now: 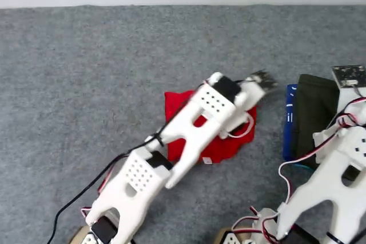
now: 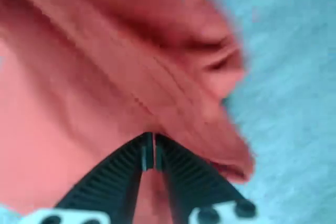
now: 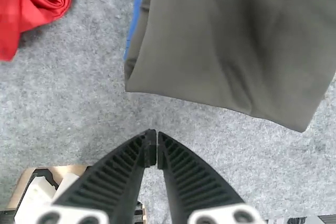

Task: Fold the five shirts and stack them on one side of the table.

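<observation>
Both my left arm (image 1: pixel 189 124) and my right arm (image 1: pixel 329 178) are wearing white shells dotted with small holes. A black cable (image 1: pixel 86 190) and red-and-white wires (image 1: pixel 303 158) are trailing along them. My jaws are showing black ribbed faces and dark screw heads.

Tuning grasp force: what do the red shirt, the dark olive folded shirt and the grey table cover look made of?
Red shirt: thin soft matte cloth, possibly cotton; it rumples in loose folds. Dark olive folded shirt: matte cloth too, smooth, with a soft rounded fold edge. Grey table cover: felt or short-pile carpet, by its fuzzy mottled surface.
</observation>
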`<state>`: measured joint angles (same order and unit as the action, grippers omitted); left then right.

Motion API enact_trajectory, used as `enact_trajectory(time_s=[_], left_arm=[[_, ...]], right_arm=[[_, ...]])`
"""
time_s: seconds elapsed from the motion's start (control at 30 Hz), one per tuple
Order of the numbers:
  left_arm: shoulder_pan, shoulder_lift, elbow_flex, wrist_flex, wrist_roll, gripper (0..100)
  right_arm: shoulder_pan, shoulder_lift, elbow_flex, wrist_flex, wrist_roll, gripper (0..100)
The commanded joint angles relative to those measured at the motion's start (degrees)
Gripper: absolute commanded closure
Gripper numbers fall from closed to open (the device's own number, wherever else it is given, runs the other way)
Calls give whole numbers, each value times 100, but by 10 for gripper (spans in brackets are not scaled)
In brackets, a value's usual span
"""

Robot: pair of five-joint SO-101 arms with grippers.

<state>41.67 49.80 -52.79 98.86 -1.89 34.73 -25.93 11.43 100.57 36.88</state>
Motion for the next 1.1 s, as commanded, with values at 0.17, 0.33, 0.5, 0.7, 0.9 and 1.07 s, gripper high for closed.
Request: enact_trajectory(time_s=[0.17, 0.33, 0.5, 0.7, 0.9, 1.07], left_arm=[[-44, -18, -919, 176, -26, 986], [-703, -422, -163, 185, -35, 986], [-905, -1116, 1481, 176, -220, 986], [-756, -1099, 2404, 123, -316, 986], [-114, -695, 1798, 97, -299, 986], [290, -668, 391, 158, -62, 986]], right_arm=[[66, -163, -26, 136, 53, 983], [75, -163, -26, 136, 53, 983], [75, -163, -35, 136, 53, 983], [57, -163, -35, 40, 53, 983], [57, -163, -35, -31, 53, 983], [57, -163, -35, -31, 53, 983]])
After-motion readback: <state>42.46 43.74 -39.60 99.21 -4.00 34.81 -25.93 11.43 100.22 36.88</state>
